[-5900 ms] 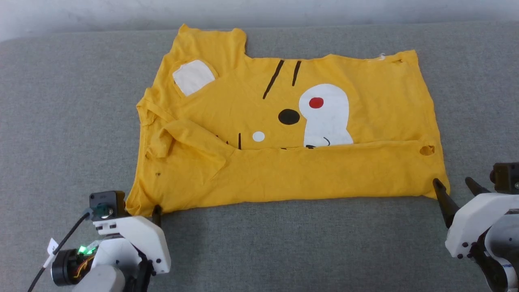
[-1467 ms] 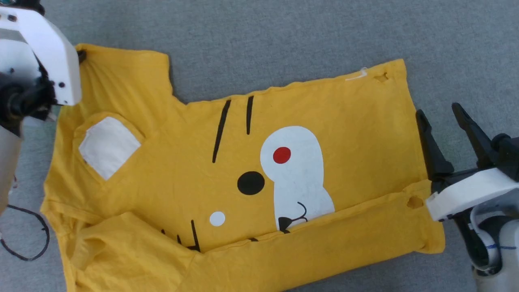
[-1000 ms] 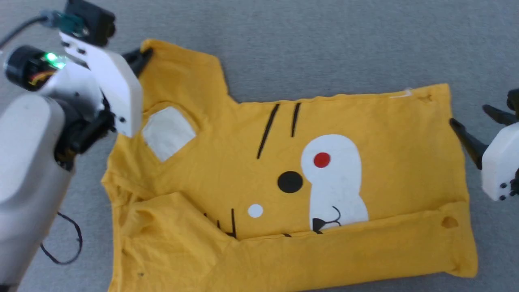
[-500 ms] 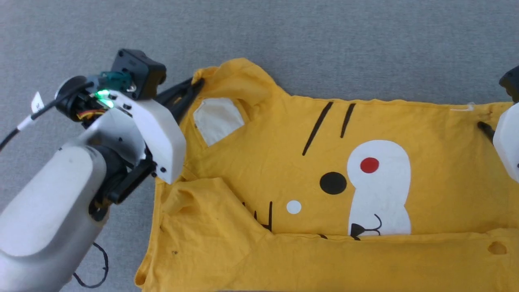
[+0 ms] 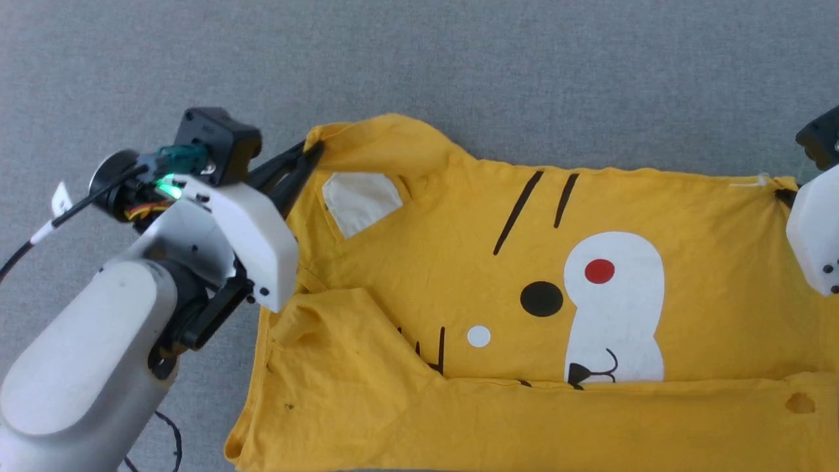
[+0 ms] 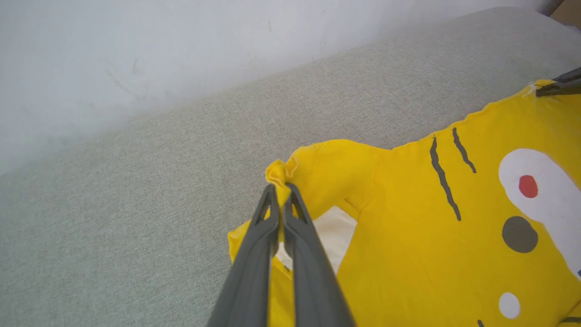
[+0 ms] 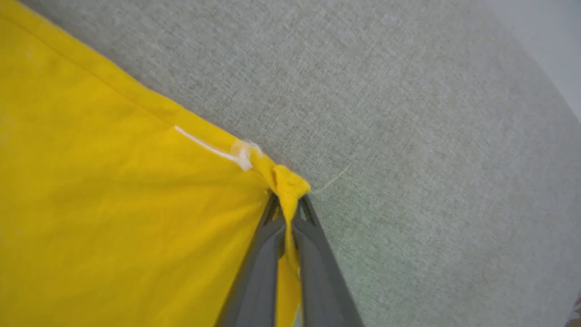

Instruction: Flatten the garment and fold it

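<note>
Right gripper (image 7: 287, 204) pinching garment (image 7: 113, 204) corner, plain in wrist view

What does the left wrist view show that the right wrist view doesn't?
Left wrist alone of the two: the left gripper, jaws shut on a bunched corner, and the cartoon face print. Right wrist alone: a close-up of the cloth pinched between the jaws of the right gripper. Both: the yellow shirt, the grey cushion, and the right gripper at the far corner.
</note>
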### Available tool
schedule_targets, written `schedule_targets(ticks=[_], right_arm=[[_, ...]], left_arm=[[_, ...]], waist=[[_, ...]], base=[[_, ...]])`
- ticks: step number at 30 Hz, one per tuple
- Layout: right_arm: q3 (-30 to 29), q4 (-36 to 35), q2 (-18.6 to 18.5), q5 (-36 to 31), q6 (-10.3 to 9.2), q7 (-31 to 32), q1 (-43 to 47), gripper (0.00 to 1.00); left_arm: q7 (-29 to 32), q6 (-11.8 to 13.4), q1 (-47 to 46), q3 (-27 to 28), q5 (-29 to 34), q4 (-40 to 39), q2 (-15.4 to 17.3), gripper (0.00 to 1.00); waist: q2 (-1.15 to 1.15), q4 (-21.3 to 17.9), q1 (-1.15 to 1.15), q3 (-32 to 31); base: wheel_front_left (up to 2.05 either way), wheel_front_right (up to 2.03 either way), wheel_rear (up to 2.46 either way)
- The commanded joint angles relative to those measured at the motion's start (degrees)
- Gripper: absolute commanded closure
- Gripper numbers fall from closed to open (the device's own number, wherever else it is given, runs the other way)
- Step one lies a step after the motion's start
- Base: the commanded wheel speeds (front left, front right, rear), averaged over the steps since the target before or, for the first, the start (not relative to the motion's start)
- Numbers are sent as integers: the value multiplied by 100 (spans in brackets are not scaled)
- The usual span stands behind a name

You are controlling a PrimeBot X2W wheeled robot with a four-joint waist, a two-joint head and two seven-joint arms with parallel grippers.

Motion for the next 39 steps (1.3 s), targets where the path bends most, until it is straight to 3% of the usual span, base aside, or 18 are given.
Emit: schedule_targets(ticks=[1, 11, 21, 26, 31, 39], right_arm=[[67, 109, 88, 36, -11, -77, 145, 100], [-728, -421, 165, -32, -11, -1363, 985, 100], [-2117, -1599, 502, -423, -11, -1197, 3002, 100], [-2375, -2020, 613, -546, -11, -836, 3974, 100], [-2344, -2099, 555, -513, -11, -596, 4521, 100], [-2087, -1949, 396, -452, -11, -425, 4661, 100]], left_arm=[[-65, 79, 135, 61, 14, 24, 18, 100], [-311, 841, 1523, 484, -242, -570, 484, 100], [-242, 1297, 3067, 472, -346, -1318, 1138, 100], [-161, 1192, 3655, 139, -348, -1331, 1321, 100], [-81, 951, 3848, -250, -359, -1073, 1203, 100], [-155, 642, 3674, -518, -258, -434, 957, 100]], waist=[[0, -85, -1, -217], [0, -231, -1, -1197], [0, -235, -1, -1767], [0, -205, -1, -1787], [0, -168, -1, -1705], [0, -125, -1, -1633]], base=[[0, 0, 0], [0, 0, 0], [0, 0, 0], [0, 0, 0], [0, 0, 0], [0, 0, 0]])
